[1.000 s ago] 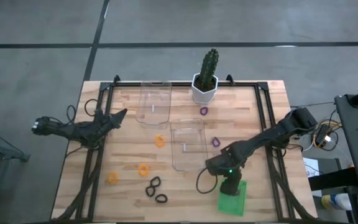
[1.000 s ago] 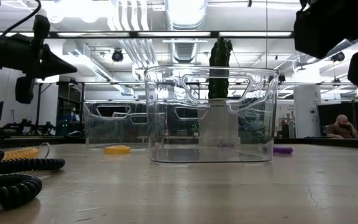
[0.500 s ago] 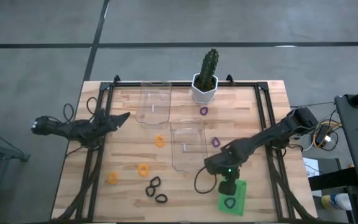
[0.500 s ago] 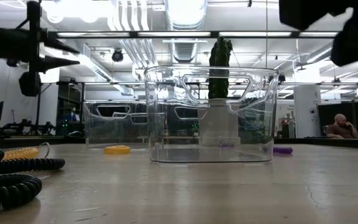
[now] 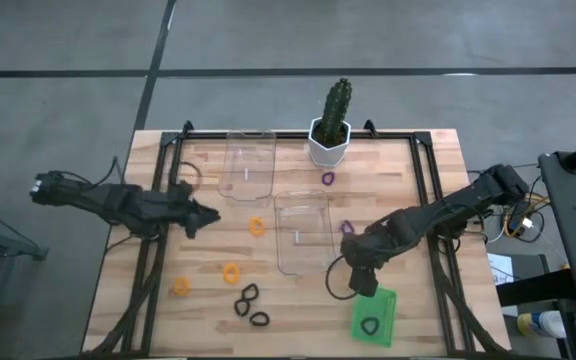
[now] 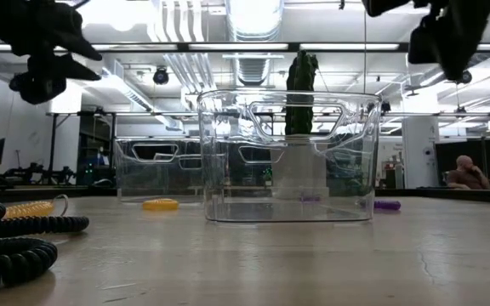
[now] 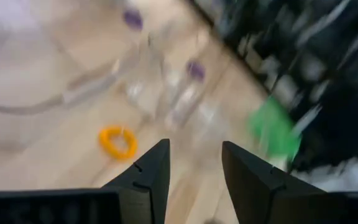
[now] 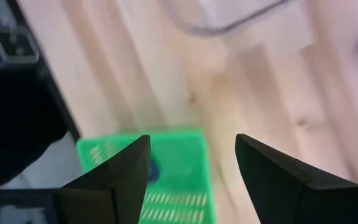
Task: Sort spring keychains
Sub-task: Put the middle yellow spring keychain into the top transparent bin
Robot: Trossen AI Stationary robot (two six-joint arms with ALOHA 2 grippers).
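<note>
Spring keychains lie loose on the wooden table: orange ones (image 5: 257,227) (image 5: 231,272) (image 5: 181,286), three black (image 5: 247,296) (image 5: 259,319), two purple (image 5: 328,178) (image 5: 348,228). One more black keychain (image 5: 369,325) lies in the green tray (image 5: 380,305). My left gripper (image 5: 211,217) hovers open left of the far orange keychain (image 7: 118,142). My right gripper (image 5: 365,290) hangs open over the tray's far edge (image 8: 166,140), nothing between its fingers.
Two clear trays stand on the table, one at the far side (image 5: 249,165) and one in the middle (image 5: 303,232). A potted cactus (image 5: 333,125) stands at the far edge. A dark frame (image 5: 158,250) runs along both table sides.
My left gripper has opened and swung toward the table's right, in over the table toward the far orange keychain. My right gripper has risen and drawn back toward the far edge off the green tray, where a black keychain now lies.
</note>
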